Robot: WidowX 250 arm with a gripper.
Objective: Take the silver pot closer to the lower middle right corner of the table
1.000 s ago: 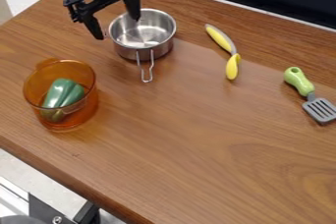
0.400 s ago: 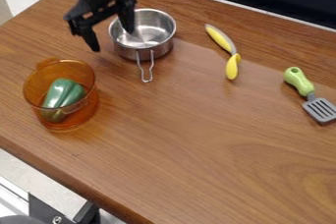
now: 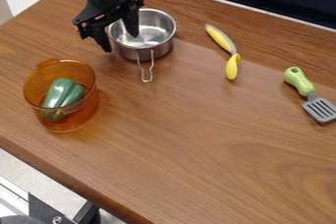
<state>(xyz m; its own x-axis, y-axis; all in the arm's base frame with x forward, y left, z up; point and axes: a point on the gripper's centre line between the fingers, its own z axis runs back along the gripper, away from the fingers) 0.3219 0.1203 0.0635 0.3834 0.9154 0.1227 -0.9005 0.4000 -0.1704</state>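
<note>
My gripper [image 3: 121,43] is at the upper left with its two fingers apart, straddling the left wall of the silver pot. One fingertip is over the pot's inside, the other outside it on the left. The silver pot [image 3: 160,46] stands upright on the wooden table [image 3: 197,139], its wire handle pointing toward the front. I cannot tell whether either finger touches the pot.
An orange see-through pot [image 3: 78,117] holding a green pepper [image 3: 60,93] stands at the left. To the right of the silver pot lie a yellow-and-grey utensil [image 3: 225,46] and a green-handled spatula [image 3: 320,109]. The table's front edge slants across the lower left.
The gripper has come down and slightly to the right of where it was about half a second ago, with its fingers nearer together. The silver pot and the other objects have not moved.
</note>
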